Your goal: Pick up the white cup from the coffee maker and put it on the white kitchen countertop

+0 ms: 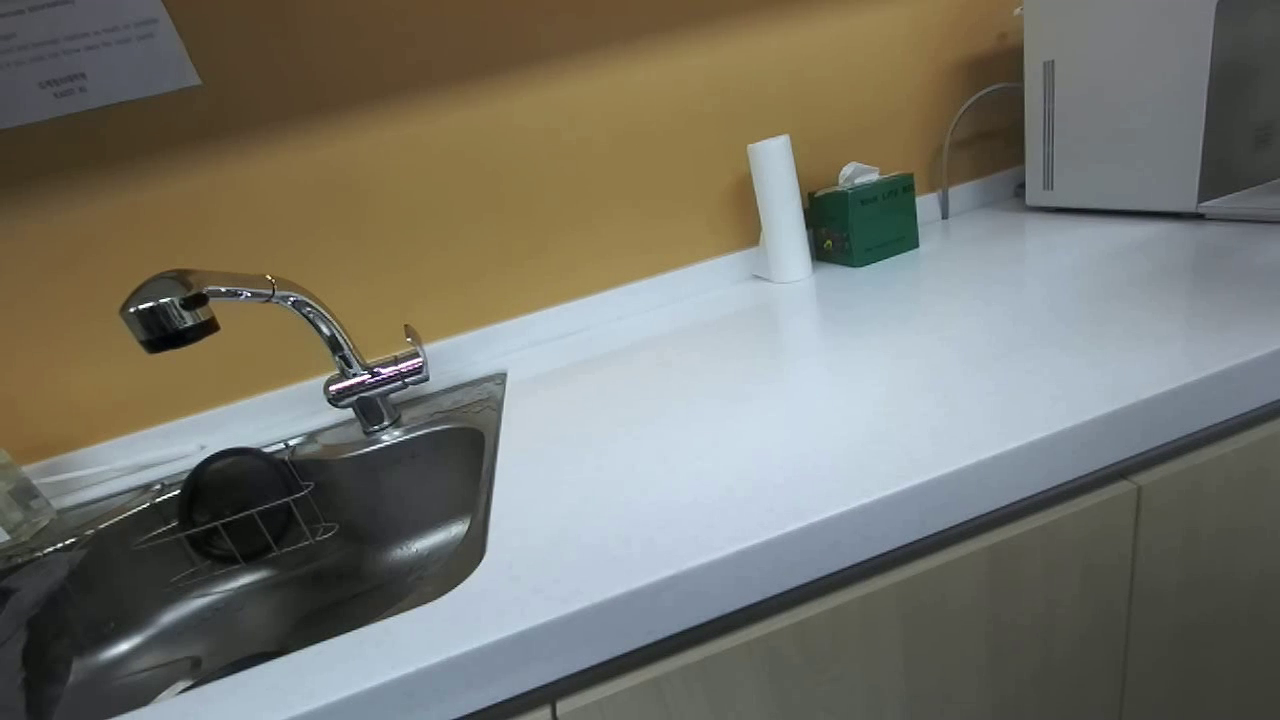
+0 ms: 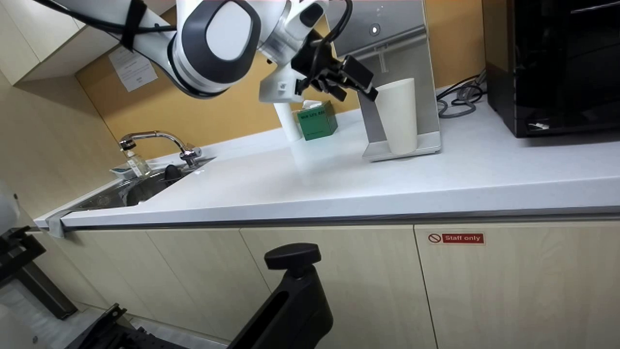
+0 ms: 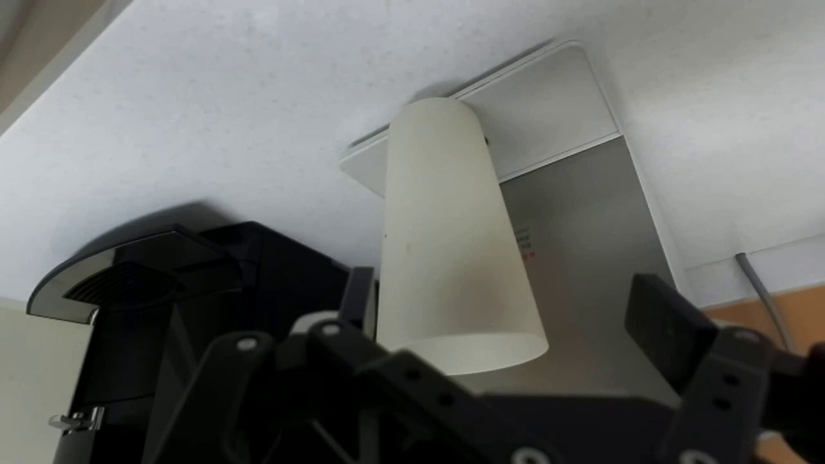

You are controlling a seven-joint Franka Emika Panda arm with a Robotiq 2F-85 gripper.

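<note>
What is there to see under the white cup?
Under the white cup is the tray of the coffee maker, near its front edge. The patch directly beneath is covered and cannot be seen.

Eleven o'clock in exterior view: white arm [image 2: 269,18]! Charcoal ring [image 2: 220,71] circles oval cap [image 2: 229,30], black strap [image 2: 133,20] crosses black cable [image 2: 157,29]. Wrist view: black gripper [image 3: 506,309], pale screws [image 3: 530,456], four to eight.
</note>
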